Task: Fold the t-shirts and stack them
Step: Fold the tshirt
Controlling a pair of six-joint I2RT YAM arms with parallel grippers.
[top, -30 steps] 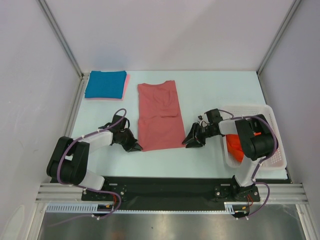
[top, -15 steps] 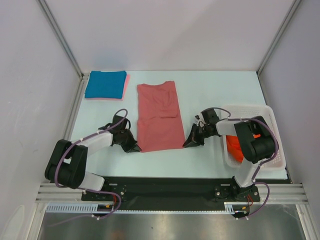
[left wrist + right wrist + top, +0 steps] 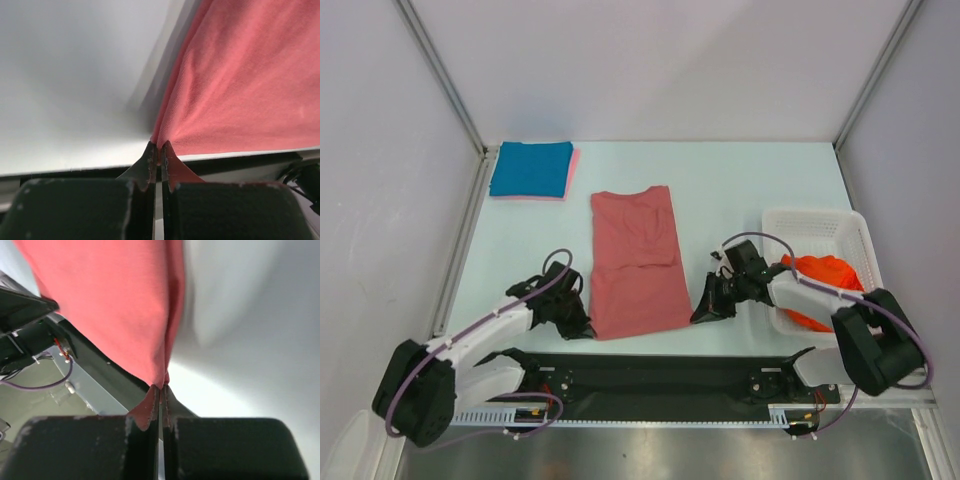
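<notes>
We see a salmon-red t-shirt (image 3: 635, 262) lying flat mid-table (image 3: 740, 180), the left gripper (image 3: 586, 328) pinching its near left corner and the right gripper (image 3: 699, 315) its near right corner, both pairs of fingers pressed tight on cloth, while a folded teal-blue t-shirt (image 3: 531, 168) rests at the far left.

No legible text or markings.

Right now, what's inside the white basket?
Bunched orange-red cloth lies in the basket. Whatever sits beneath it is covered, and the right arm hides part.
</notes>
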